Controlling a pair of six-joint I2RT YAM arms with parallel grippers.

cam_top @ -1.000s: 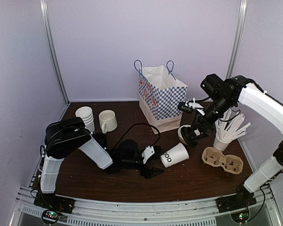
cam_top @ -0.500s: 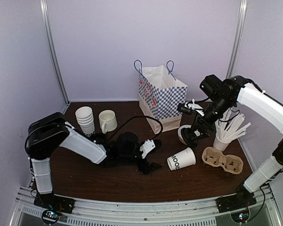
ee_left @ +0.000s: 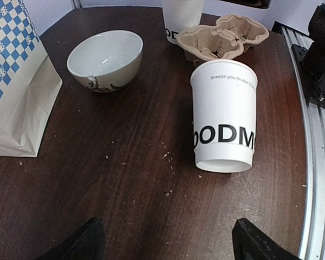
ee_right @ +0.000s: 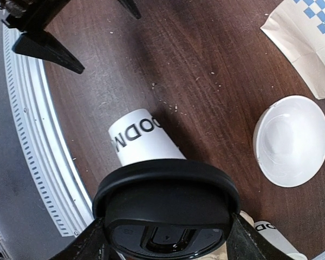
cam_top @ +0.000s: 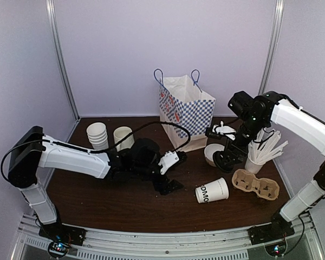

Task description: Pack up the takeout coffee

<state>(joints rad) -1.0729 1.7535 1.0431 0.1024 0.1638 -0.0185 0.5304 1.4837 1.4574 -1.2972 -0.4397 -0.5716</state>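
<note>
The takeout coffee cup, white paper with black lettering, lies on its side on the brown table near the front right, with no lid on it. In the left wrist view the cup points its base at me, well ahead of my left gripper. The left gripper is open, empty and low over the table, left of the cup. My right gripper hovers above and behind the cup, shut on the black plastic lid. Under the lid lies the cup.
A blue-checked paper bag stands open at the back. A white bowl sits under the right arm. Right of the cup is a cardboard cup carrier, then a cup of stirrers. Stacked white cups and a cream mug stand back left.
The cup has rolled right and nearer, away from the left gripper. The left arm has drawn back and lifted its gripper. The right gripper with the lid has shifted slightly right.
</note>
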